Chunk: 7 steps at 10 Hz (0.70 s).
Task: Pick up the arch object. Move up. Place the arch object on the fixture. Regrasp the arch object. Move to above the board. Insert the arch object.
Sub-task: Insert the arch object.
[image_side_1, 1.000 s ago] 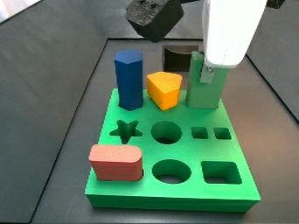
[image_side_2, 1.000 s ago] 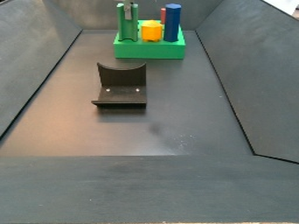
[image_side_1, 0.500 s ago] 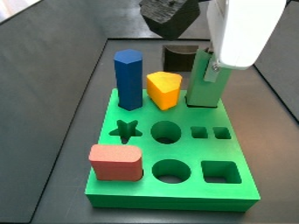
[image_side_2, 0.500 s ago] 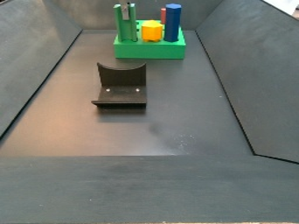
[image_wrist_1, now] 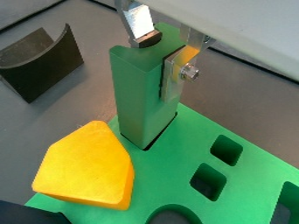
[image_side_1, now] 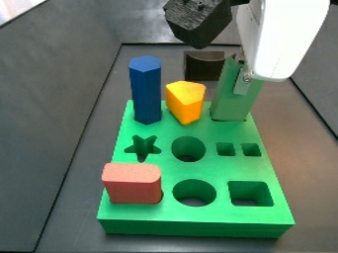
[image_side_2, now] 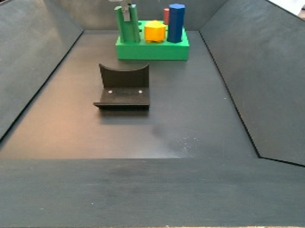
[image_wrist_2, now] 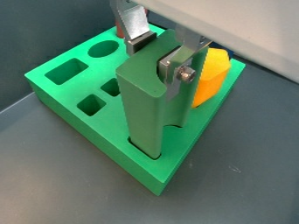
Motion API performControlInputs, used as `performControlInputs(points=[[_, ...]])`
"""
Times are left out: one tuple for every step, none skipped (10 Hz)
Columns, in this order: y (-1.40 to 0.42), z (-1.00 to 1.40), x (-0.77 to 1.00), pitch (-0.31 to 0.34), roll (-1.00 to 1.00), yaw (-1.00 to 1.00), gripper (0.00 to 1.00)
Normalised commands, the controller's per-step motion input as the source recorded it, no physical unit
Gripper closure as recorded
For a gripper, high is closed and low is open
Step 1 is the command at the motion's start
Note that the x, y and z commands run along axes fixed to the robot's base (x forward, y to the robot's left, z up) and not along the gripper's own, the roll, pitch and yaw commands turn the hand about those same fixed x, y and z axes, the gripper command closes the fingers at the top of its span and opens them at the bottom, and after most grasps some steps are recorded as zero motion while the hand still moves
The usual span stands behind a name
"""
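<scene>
The muted-green arch object (image_wrist_1: 142,96) leans in its slot at a back corner of the bright green board (image_wrist_1: 251,188), as both wrist views show (image_wrist_2: 149,101). My gripper (image_wrist_1: 162,54) is over the arch object's top. One finger (image_wrist_1: 138,24) rests against its flat side, and the other finger (image_wrist_1: 183,70) sits in its curved notch. The jaws look closed on it. In a side view the arch object (image_side_1: 235,94) stands under the white arm. The dark fixture (image_side_2: 121,86) lies on the floor behind the board (image_side_2: 152,52).
A yellow rounded block (image_side_1: 187,101) stands right beside the arch object, with a tall blue prism (image_side_1: 145,89) past it. A red block (image_side_1: 130,183) sits at the board's near corner. Star, round and square holes are open. Sloped dark walls ring the floor.
The arm has shifted slightly sideways over the board's back edge. The arch object has tilted in its slot.
</scene>
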Motion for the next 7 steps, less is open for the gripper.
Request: performControlInputs(points=[[0.00, -0.34, -0.15, 0.000, 0.05, 0.11, 1.00], [0.00, -0.27, -0.07, -0.010, 0.02, 0.47, 1.00], [0.00, -0.23, -0.11, -0.089, -0.07, 0.37, 1.00], [0.00, -0.23, -0.15, -0.120, -0.15, 0.21, 1.00], [0.00, -0.31, -0.01, -0.087, -0.16, 0.11, 1.00], [0.00, -0.36, 0.00, -0.089, -0.18, 0.00, 1.00], [0.00, -0.37, 0.00, -0.064, -0.14, -0.03, 1.00]])
